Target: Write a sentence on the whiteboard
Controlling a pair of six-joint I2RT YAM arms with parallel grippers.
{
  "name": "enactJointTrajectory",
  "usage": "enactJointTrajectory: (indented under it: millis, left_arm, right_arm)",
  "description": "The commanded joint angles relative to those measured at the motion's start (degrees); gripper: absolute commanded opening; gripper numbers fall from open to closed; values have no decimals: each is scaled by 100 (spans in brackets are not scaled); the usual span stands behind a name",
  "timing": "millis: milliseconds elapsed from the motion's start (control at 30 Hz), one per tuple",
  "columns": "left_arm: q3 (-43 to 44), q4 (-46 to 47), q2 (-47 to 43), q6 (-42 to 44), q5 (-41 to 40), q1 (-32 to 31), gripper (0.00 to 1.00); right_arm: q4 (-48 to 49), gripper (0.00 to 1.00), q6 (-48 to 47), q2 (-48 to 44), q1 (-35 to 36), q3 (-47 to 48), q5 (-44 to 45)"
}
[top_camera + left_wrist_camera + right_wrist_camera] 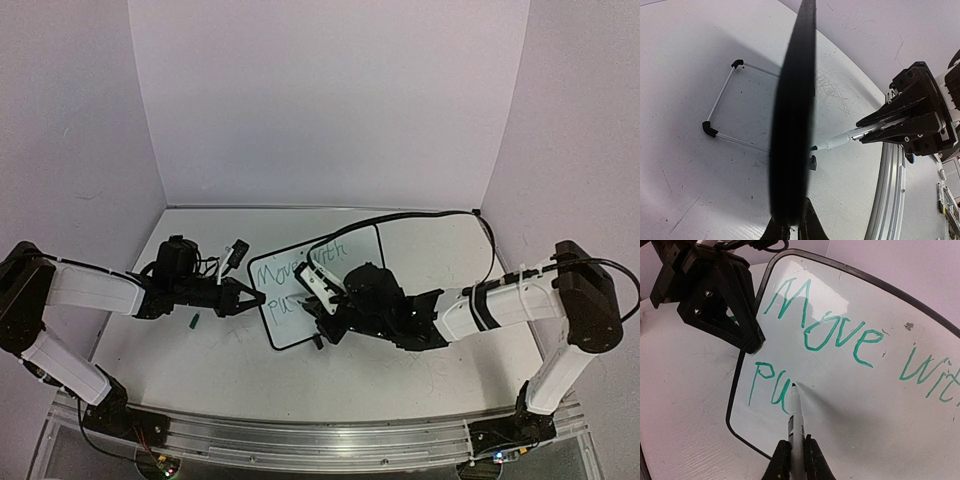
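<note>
The right gripper [796,454] is closed on a marker [794,412], whose tip touches the whiteboard [855,390] just after "Pu" on the second line. The left gripper [753,341] clamps the board's edge and props it on the desk [685,405]. The sentence looks half written; the next letter calls for light, steady contact.

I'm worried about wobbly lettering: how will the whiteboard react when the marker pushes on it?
Probably stiff: the whiteboard face looks flat under the marker. It likely tips or slides easily, propped on a thin wire stand, perhaps why the left gripper clamps its edge.
</note>
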Motion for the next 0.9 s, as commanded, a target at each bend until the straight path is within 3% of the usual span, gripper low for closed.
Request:
enactJointTrajectory:
  millis: [0, 867]
  left_arm:
    - [132, -200, -68, 281, -279, 2, 0]
    - [131, -200, -75, 281, -296, 0, 0]
  right_arm:
    - [68, 0, 58, 145, 33, 312, 137]
    - [-171, 0, 363, 24, 46, -76, 239]
